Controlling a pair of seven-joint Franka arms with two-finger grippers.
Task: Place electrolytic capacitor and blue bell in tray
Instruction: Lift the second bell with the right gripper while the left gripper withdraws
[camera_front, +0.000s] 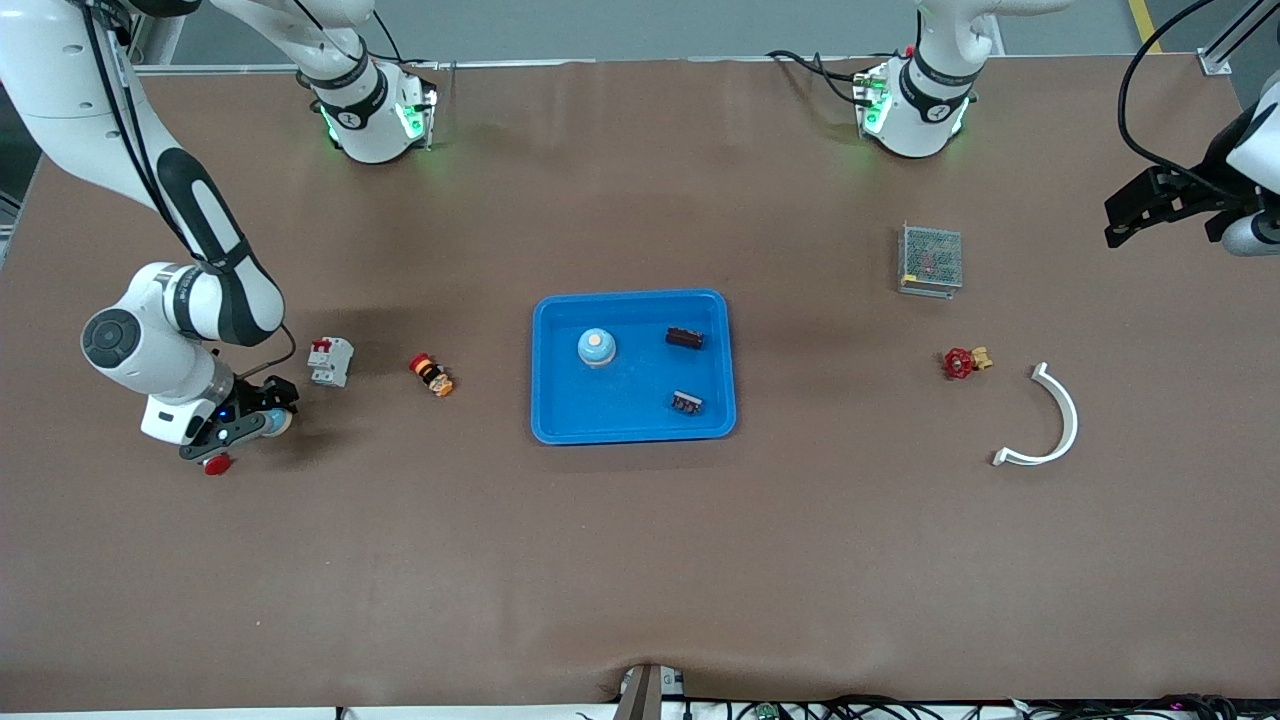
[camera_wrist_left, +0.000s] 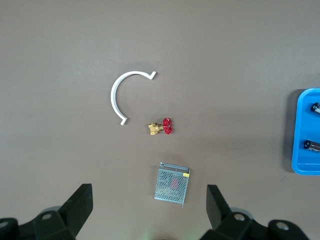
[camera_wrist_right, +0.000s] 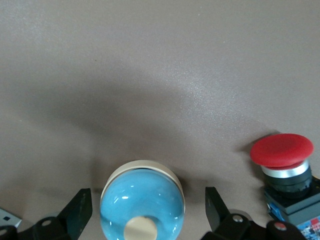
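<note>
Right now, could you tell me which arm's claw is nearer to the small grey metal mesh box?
The left. The left claw hangs open over the small grey metal mesh box; the right claw straddles a blue dome-shaped bell at the right arm's end of the table.

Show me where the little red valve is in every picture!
Front view: the red valve sits toward the left arm's end of the table, nearer the camera than the grey mesh box.
Left wrist view: near the middle, between the white curved piece and the mesh box.
Right wrist view: not in it.
Shared landmark: the grey mesh box, close to the valve in both views.
</note>
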